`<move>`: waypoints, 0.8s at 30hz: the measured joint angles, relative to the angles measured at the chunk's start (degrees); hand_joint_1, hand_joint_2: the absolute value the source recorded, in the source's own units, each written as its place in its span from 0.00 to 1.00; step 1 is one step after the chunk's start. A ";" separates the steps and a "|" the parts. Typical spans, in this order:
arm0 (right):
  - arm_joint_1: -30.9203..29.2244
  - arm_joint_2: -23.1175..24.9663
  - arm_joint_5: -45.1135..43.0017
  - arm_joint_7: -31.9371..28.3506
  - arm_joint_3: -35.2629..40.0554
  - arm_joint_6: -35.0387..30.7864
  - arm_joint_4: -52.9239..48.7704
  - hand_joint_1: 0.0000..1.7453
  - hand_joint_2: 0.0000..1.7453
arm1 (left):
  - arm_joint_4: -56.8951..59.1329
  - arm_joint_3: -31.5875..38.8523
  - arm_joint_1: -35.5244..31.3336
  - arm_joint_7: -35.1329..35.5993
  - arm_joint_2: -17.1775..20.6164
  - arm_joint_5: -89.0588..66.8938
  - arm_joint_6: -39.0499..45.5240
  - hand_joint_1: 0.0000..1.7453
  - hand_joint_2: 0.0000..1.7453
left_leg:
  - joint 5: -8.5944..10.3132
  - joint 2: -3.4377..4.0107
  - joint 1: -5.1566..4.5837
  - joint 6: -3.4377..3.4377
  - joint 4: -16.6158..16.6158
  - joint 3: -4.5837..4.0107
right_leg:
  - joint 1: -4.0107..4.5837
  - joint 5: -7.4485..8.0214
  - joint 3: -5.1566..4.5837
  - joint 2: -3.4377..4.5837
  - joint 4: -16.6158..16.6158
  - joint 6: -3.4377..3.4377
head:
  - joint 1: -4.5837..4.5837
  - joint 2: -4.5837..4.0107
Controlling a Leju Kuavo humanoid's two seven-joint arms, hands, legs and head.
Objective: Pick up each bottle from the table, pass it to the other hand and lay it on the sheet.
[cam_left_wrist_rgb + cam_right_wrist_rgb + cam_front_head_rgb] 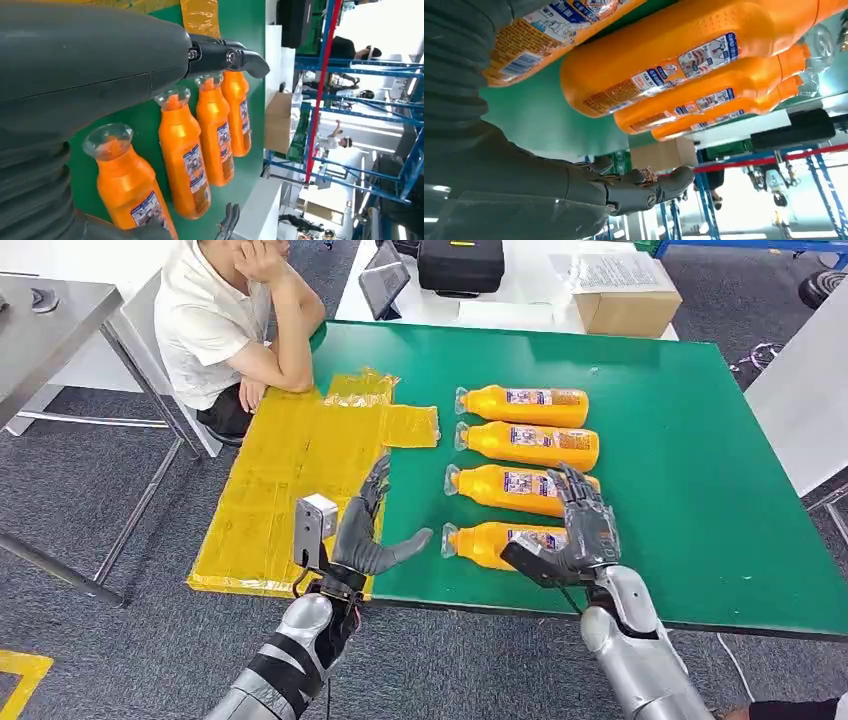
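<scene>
Lying on table (700, 440), orange-filled bottles (525, 448)

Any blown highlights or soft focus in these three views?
Head view: even light, sharp, bottles well exposed. Left wrist view: background beyond the table blown out white at right; left hand close and soft. Right wrist view: nearest bottle slightly soft, bright overexposed patch at the lower right.

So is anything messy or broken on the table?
Nothing looks spilled or broken. The four orange bottles lie neatly in a row on the green table. The one untidy thing is the yellow sheet: its far end is crinkled and bunched up near the person.
</scene>
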 measured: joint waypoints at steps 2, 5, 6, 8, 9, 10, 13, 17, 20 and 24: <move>0.50 -0.02 -1.07 -0.61 0.37 0.07 -0.63 0.00 1.00 | 0.00 -0.02 -0.01 0.04 0.00 0.00 0.00 0.00 1.00 | 0.00 0.00 0.00 0.00 0.00 0.00 | 0.00 0.00 0.00 0.00 0.00 0.00 | 0.00 0.00; 0.80 -0.04 -1.31 -0.87 0.81 0.09 -1.09 0.00 1.00 | 0.00 -0.02 -0.02 0.07 0.00 0.00 0.00 0.00 1.00 | 0.00 0.00 0.00 0.00 0.00 0.00 | 0.00 0.00 -0.01 0.00 0.00 0.00 | 0.00 0.00; 0.84 -0.04 -1.31 -0.89 0.85 0.11 -1.20 0.00 1.00 | 0.00 -0.02 -0.02 0.09 0.00 0.00 0.00 0.00 1.00 | 0.00 0.00 0.00 0.00 0.00 -0.01 | 0.00 0.00 -0.02 0.00 0.00 0.00 | -0.02 0.00; 0.93 -0.13 -1.37 -0.96 0.98 0.15 -1.35 0.00 1.00 | 0.00 -0.04 -0.03 0.09 0.00 0.00 0.00 0.00 1.00 | 0.00 0.00 0.01 0.00 0.00 -0.01 | 0.00 0.00 -0.02 0.00 0.00 0.00 | 0.00 0.00; 0.99 -0.15 -1.39 -0.98 1.07 0.15 -1.35 0.00 1.00 | 0.00 -0.04 -0.03 0.09 0.00 0.00 0.00 0.00 1.00 | 0.00 0.00 0.01 0.00 0.00 -0.01 | 0.00 0.00 -0.01 0.00 0.00 0.00 | 0.00 0.00; 1.07 -0.15 -1.61 -1.16 1.11 0.11 -1.40 0.00 1.00 | 0.00 -0.04 -0.04 0.09 0.00 0.00 0.00 0.00 1.00 | 0.00 0.00 0.00 0.00 0.00 -0.01 | 0.00 0.00 -0.01 0.00 0.00 0.00 | 0.00 0.00; 1.27 -0.17 -2.37 -2.55 1.33 -0.50 -1.51 0.00 1.00 | 0.00 -0.13 -0.10 0.09 0.00 0.04 0.00 0.00 1.00 | 0.00 0.00 0.00 0.00 0.00 -0.01 | 0.00 0.00 -0.01 0.00 0.00 0.00 | 0.00 0.00; 1.66 -0.17 -6.03 -6.97 1.73 -0.83 -1.55 0.00 1.00 | 0.04 -0.61 -0.56 -0.07 0.00 0.68 -0.04 0.00 1.00 | 0.00 -0.01 0.00 0.00 0.00 -0.03 | 0.00 0.00 -0.02 0.00 0.00 0.00 | 0.00 0.00; 2.10 0.15 -8.54 -9.87 1.86 -1.49 -2.55 0.00 1.00 | 0.07 -0.92 -0.87 -0.39 0.00 1.14 -0.11 0.00 1.00 | 0.00 0.00 0.00 0.00 0.00 -0.03 | 0.00 0.00 -0.03 0.00 0.01 0.00 | 0.00 0.00; 2.32 0.55 -10.42 -10.91 2.27 -1.03 -4.24 0.00 1.00 | 0.30 -1.49 -1.30 -0.61 0.00 1.77 -0.11 0.00 1.00 | 0.00 0.00 0.01 0.00 0.00 -0.04 | 0.00 0.00 -0.04 0.00 0.01 0.00 | -0.02 0.00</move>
